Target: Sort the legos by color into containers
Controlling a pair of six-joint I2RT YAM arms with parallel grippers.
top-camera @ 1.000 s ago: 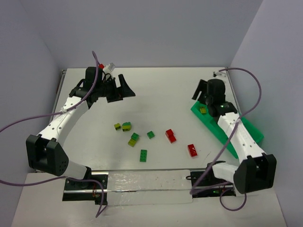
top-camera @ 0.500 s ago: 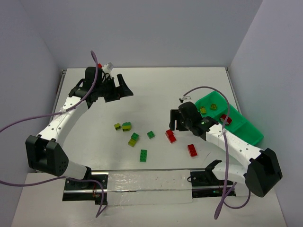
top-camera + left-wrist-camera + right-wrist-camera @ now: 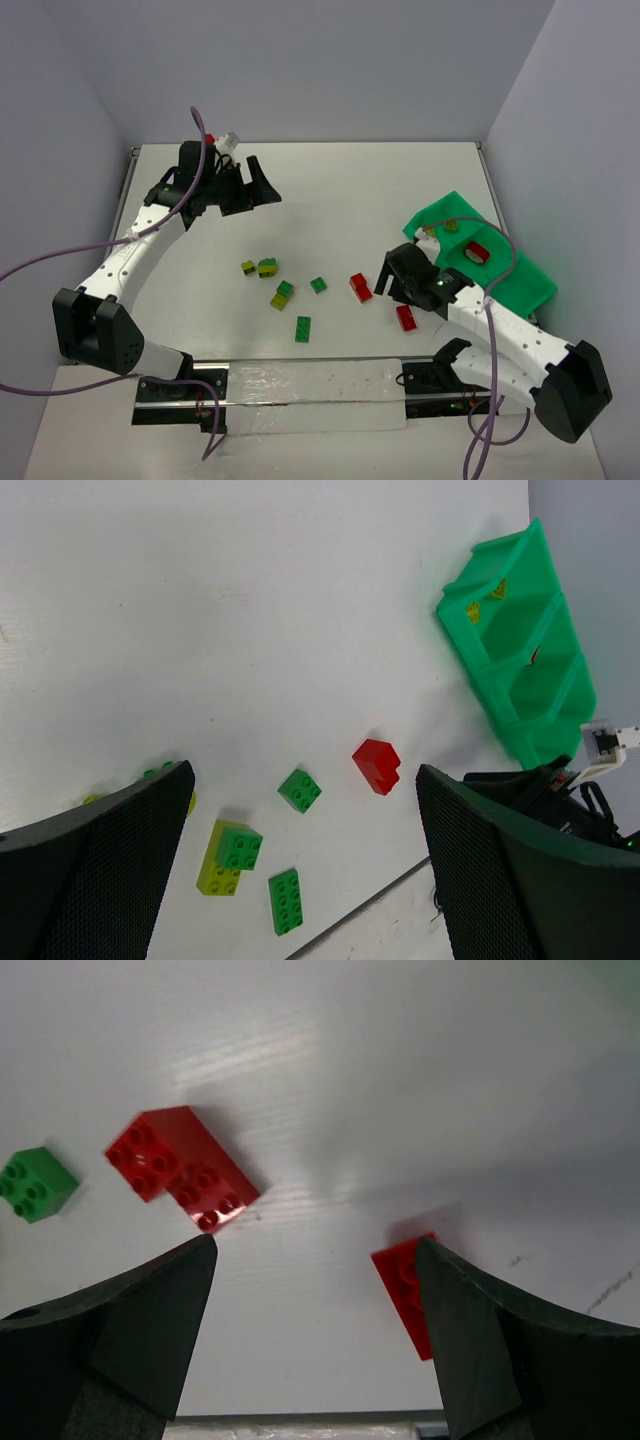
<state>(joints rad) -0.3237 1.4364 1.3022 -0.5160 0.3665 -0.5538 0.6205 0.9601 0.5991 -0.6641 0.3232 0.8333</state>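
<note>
The right fingers point(image 3: 120, 1330) are spread wide and hold nothing. They hang low over the worktop point(image 3: 330, 190), with 1 red brick point(image 3: 183, 1167) off to one side of the gap and a 2nd red point(image 3: 410, 1290) at the tip of the other finger. Neither brick is between them yet. The spot makes sense: these 2 reds lie nearest the tray point(image 3: 520, 285) at the worktop's right edge. Its far compartment holds 2 yellow-green pieces point(image 3: 430, 232) and the next one a red piece point(image 3: 478, 252), so I judge red to be the colour in hand.

The left fingers point(image 3: 100, 870) are also wide open and empty, held at the far left, well apart from every brick. Their camera looks across a green brick point(image 3: 300, 790), a longer green point(image 3: 285, 900) and a green-on-yellow-green stack point(image 3: 232, 855), all loose on the worktop. Parked there, that arm likely leaves the right arm room to work.

1.0 s ago the right arm reached over the tray's far end. 0.5 s ago it had swung out beside the 1st red. Now it has drawn in toward its base and sits between the 2 reds. The left arm has not shifted, and the loose bricks lie where they did.
</note>
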